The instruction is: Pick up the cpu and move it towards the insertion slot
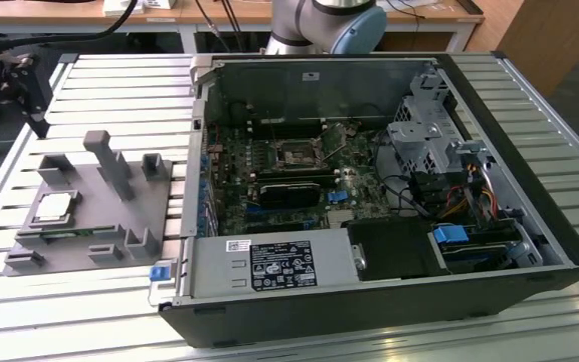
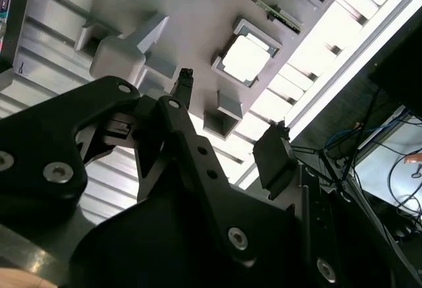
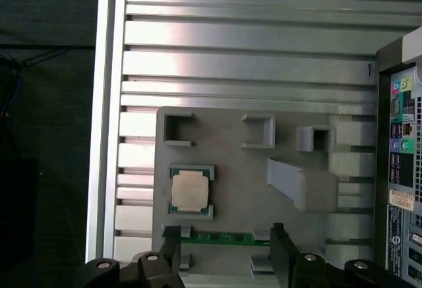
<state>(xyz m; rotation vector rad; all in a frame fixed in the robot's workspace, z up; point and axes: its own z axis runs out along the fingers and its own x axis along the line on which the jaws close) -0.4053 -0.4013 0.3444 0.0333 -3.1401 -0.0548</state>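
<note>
The small flat square cpu with a silvery metal top (image 3: 190, 191) lies in a shallow square pocket of the grey plastic holder block (image 3: 237, 169). This block stands on the slatted aluminium table (image 1: 118, 83), just beside the open black computer case (image 1: 320, 320), on the exterior view's left. The black two-finger gripper (image 3: 224, 234) hangs above the block with its fingers (image 3: 278, 238) spread wide apart, and nothing is between them. It does not touch the cpu. In the first wrist view, the fingers stand at either side of a thin green memory stick (image 3: 221, 238) that lies in the block near the cpu. The insertion slot (image 1: 297, 153), a square socket with a dark centre and a silvery metal frame, sits on the green motherboard inside the case, well apart from the cpu and from the gripper.
</note>
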